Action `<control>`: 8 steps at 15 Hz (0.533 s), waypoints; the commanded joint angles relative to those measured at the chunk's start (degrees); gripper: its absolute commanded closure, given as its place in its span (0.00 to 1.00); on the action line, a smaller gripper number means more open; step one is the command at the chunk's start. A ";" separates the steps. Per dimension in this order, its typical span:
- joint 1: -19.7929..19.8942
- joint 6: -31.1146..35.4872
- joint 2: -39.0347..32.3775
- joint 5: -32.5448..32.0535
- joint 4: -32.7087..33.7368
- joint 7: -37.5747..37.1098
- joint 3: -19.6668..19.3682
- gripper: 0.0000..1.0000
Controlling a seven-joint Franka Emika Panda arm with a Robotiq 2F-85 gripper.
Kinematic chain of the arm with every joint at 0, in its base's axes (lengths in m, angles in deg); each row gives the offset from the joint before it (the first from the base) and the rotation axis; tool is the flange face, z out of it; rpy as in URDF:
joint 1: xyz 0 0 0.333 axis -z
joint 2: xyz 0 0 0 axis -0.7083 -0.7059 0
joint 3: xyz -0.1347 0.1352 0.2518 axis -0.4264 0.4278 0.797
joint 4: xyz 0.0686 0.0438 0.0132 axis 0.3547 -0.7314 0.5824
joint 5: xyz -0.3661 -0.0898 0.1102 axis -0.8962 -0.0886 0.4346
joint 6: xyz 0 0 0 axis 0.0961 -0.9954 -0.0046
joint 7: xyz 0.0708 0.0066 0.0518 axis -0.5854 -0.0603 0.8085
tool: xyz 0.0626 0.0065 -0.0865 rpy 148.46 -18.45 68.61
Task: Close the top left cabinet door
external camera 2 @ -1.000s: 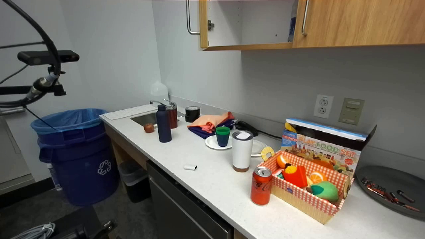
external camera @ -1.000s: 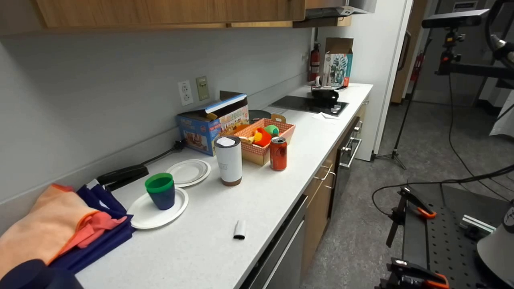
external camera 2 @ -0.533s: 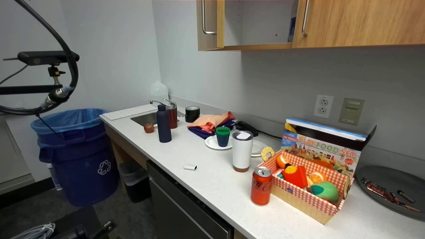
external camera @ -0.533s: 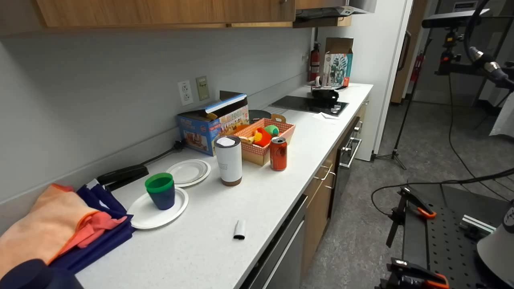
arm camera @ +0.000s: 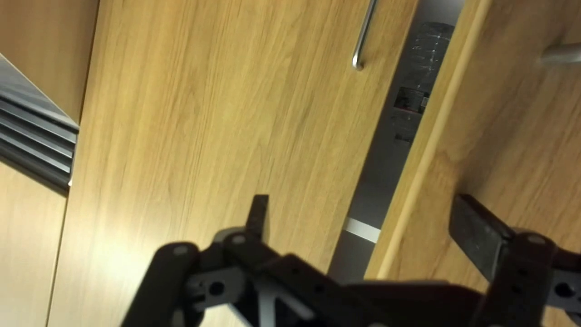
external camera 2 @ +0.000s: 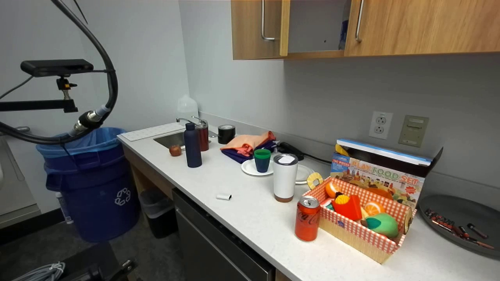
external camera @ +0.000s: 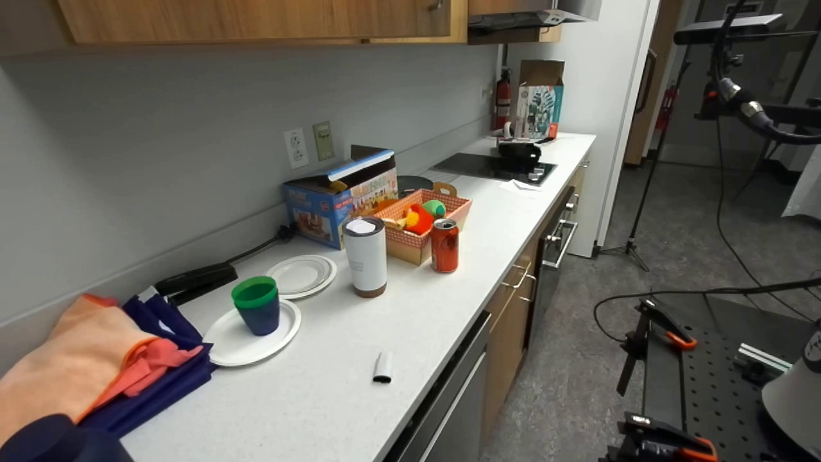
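The top left cabinet door, a flat brown wood-grain panel, stands partly open in both exterior views (external camera: 256, 19) (external camera 2: 256, 31). It also shows at the right of the wrist view (arm camera: 513, 150), with a narrow dark gap between its edge and the shut neighbouring door (arm camera: 236, 113). My gripper (arm camera: 361, 200) is open and empty in the wrist view. Its right finger (arm camera: 479, 231) is at the outer face of the door, touching or very close. Its left finger (arm camera: 258, 213) is in front of the neighbouring door. The exterior views do not show the gripper.
A clear bottle (arm camera: 424, 59) stands inside the cabinet. Below, the counter (external camera 2: 250, 218) bears a white tumbler (external camera 2: 284, 175), a red can (external camera 2: 307, 218), a basket of toy food (external camera 2: 351, 234) and a navy bottle (external camera 2: 192, 144). A range hood (arm camera: 36, 141) is beside the cabinets.
The door has swung further toward the cabinet; its free edge moves left in one view and right in another, and the opening is narrower. The arm's cable has moved with it.
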 commanded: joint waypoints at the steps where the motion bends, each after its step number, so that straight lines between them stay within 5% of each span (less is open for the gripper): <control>1: 2.39 0.04 0.30 2.65 0.54 1.69 1.99 0.00; 8: 5.24 1.12 -0.52 3.32 2.12 1.18 4.16 0.00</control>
